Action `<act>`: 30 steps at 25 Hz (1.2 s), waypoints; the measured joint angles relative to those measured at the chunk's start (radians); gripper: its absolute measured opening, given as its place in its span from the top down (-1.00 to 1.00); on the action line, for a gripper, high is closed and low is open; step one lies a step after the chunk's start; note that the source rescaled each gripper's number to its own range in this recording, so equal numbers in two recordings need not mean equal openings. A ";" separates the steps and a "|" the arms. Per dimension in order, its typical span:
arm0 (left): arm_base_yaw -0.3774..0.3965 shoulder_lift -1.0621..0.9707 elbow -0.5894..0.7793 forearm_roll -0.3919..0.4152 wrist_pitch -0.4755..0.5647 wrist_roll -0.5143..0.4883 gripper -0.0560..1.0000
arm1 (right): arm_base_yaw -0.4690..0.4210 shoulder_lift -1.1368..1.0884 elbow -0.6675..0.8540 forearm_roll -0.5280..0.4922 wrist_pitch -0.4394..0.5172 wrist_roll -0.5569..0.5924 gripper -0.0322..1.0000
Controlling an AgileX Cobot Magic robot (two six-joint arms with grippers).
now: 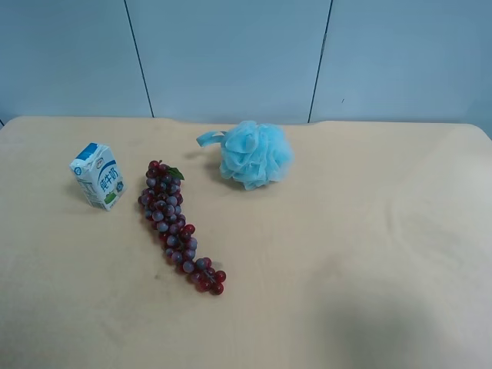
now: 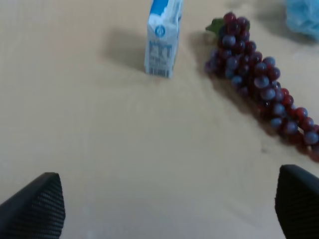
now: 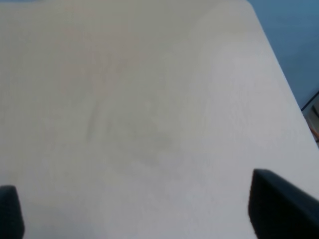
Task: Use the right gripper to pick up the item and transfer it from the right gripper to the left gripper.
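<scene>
A blue mesh bath sponge (image 1: 254, 154) lies at the back middle of the table; a corner of it shows in the left wrist view (image 2: 304, 17). A bunch of dark red grapes (image 1: 176, 224) lies left of centre, also in the left wrist view (image 2: 261, 84). A small blue-and-white milk carton (image 1: 98, 175) stands to its left, also in the left wrist view (image 2: 163, 40). My left gripper (image 2: 169, 204) is open and empty, short of the carton and grapes. My right gripper (image 3: 149, 209) is open and empty over bare table. Neither arm shows in the exterior high view.
The beige table (image 1: 369, 254) runs to a blue wall (image 1: 231, 54) at the back. In the right wrist view the table's corner and edge (image 3: 279, 69) show, with blue floor beyond.
</scene>
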 joint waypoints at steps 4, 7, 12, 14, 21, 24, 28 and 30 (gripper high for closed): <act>0.000 -0.003 0.064 -0.002 -0.005 -0.002 -0.72 | 0.000 0.000 0.000 0.000 0.000 0.000 -0.59; 0.000 -0.003 0.085 -0.003 -0.040 -0.001 -0.72 | 0.000 0.000 0.000 0.000 0.000 0.000 -0.59; 0.000 -0.003 0.109 -0.008 -0.089 0.040 -0.72 | 0.000 0.000 0.000 0.000 0.000 0.000 -0.59; 0.000 -0.003 0.109 -0.008 -0.089 0.045 -0.72 | 0.000 0.000 0.000 0.000 0.000 0.000 -0.59; 0.000 -0.084 0.113 -0.008 -0.091 0.046 -0.72 | 0.000 0.000 0.000 0.000 0.000 0.000 -0.59; 0.044 -0.127 0.115 0.000 -0.090 0.030 -0.72 | 0.000 0.000 0.000 0.000 0.000 0.000 -0.59; 0.158 -0.128 0.115 0.001 -0.090 0.027 -0.72 | 0.000 0.000 0.000 0.000 0.000 0.000 -0.59; 0.189 -0.128 0.115 0.001 -0.090 0.026 -0.72 | 0.000 0.000 0.000 0.000 0.000 0.000 -0.59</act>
